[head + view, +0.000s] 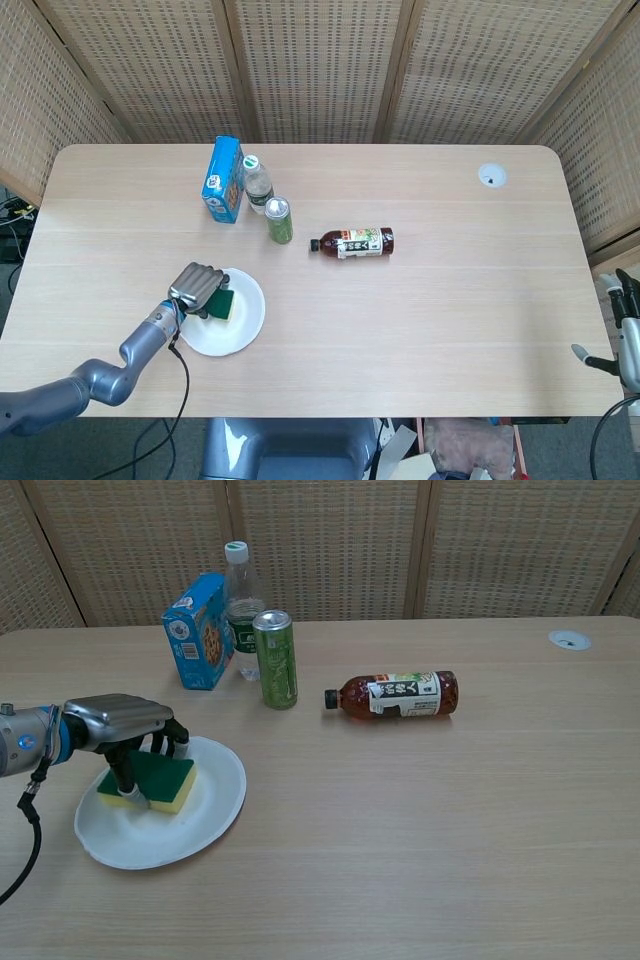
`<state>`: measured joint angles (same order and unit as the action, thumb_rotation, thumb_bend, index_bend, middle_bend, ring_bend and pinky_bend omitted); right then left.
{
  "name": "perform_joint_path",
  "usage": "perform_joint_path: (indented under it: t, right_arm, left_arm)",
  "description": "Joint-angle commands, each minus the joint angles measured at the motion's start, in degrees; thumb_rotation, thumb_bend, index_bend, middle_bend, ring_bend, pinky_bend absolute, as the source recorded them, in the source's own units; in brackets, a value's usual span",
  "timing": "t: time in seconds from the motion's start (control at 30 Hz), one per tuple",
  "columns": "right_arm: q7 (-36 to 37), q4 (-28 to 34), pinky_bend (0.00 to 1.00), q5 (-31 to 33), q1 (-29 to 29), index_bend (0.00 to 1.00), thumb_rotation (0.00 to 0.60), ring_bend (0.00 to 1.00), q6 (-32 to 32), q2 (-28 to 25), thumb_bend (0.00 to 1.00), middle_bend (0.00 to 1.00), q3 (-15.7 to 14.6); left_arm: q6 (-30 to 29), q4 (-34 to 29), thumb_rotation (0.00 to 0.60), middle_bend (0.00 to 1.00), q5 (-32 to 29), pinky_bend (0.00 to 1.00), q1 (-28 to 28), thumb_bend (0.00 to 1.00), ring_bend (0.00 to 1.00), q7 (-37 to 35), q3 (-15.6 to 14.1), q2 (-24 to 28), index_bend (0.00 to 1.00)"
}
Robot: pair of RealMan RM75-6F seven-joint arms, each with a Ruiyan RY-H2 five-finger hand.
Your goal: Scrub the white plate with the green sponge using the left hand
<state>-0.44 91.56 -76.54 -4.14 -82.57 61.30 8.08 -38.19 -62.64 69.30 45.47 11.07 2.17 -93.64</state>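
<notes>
The white plate [238, 324] [190, 825] lies on the table near its front left. On it rests the green sponge [222, 303] [165, 776], green on top with a yellow underside. My left hand [196, 287] [120, 723] covers the sponge's left part from above, thumb and fingers gripping its edges and pressing it onto the plate. My right hand [625, 330] hangs beyond the table's right edge in the head view, fingers apart and holding nothing.
A blue box [224, 179] [200, 630], a water bottle [258, 184] [238, 605] and a green can [279, 220] [276, 659] stand behind the plate. A brown drink bottle [353, 242] [395, 694] lies on its side mid-table. A round grommet [491, 176] sits at the far right.
</notes>
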Motion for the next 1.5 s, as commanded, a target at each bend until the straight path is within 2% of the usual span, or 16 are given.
perform_joint_path:
  t: [0.03,0.2,0.6,1.17,1.3,1.5]
  right_arm:
    - [-0.22,0.03,0.0,-0.04,-0.04,0.06,0.6,0.0,0.03,0.08,0.0,0.0,-0.05]
    - [-0.58,0.07,0.0,0.18,-0.1,0.06,0.6,0.0,0.13,0.24,0.0,0.0,-0.03]
    - [-0.55,0.2,0.0,0.21,-0.08,0.06,0.6,0.0,0.1,0.19,0.0,0.0,-0.02]
    - [-0.55,0.07,0.0,0.39,-0.23,0.06,0.6,0.0,0.4,0.24,0.0,0.0,0.02]
    - [-0.56,0.16,0.0,0.19,-0.2,0.06,0.6,0.0,0.31,0.22,0.0,0.0,-0.06]
    - [-0.5,0.22,0.0,0.25,-0.18,0.06,0.6,0.0,0.26,0.15,0.0,0.0,-0.01]
  left_arm:
    - [0.28,-2.49,0.6,0.43,1.3,0.47,-0.17,0.14,0.4,-1.57,-0.44,1.12,0.52]
    - [0.22,-3.09,0.6,0.43,2.08,0.47,-0.14,0.13,0.4,-2.3,-0.52,1.61,0.52]
    - [1.46,2.21,0.6,0.43,-0.24,0.47,-0.06,0.14,0.4,-2.52,0.57,0.54,0.52]
    - [-1.47,-3.35,0.6,0.43,4.02,0.47,0.25,0.14,0.4,-0.44,-0.44,1.04,0.54]
    - [-3.32,1.53,0.6,0.43,4.07,0.47,-0.06,0.14,0.4,1.4,-0.22,-0.64,0.55]
    - [-5.13,6.56,0.6,0.43,5.67,0.47,-0.45,0.13,0.4,-0.31,-0.11,-2.7,0.56]
